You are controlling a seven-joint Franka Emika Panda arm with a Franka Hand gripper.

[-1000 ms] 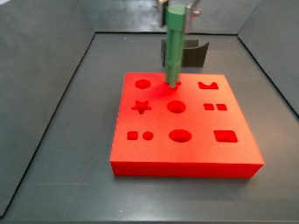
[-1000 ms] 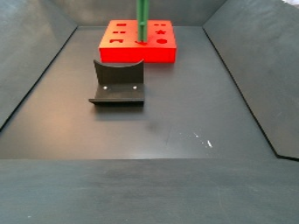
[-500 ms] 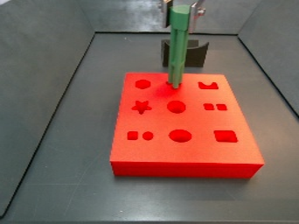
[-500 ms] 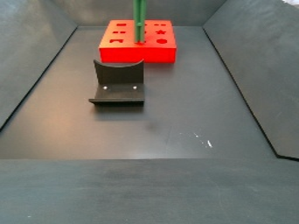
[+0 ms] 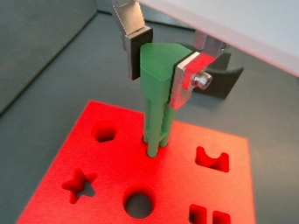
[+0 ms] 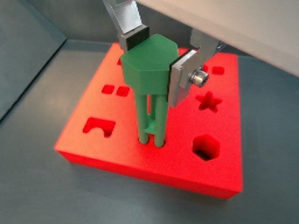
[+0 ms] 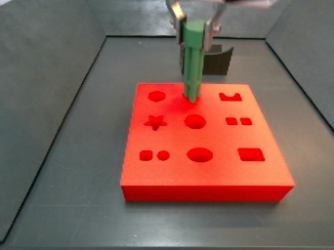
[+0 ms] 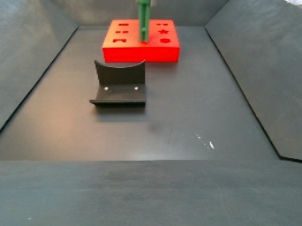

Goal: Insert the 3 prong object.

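Note:
The 3 prong object is a slim green peg standing upright on the red block. Its prongs are down in the back-row hole between the round-ish hole and the U-shaped hole. It also shows in both wrist views and in a side view. My gripper is shut on the peg's thick head, one finger on each side. In a side view the gripper is blurred at the top edge. The prong tips are hidden in the hole.
The red block has several other shaped holes, all empty. The dark fixture stands on the floor beside the block. Grey walls enclose the dark floor.
The peg and my gripper have moved down, so less of the peg shows above the block. The block has shifted slightly.

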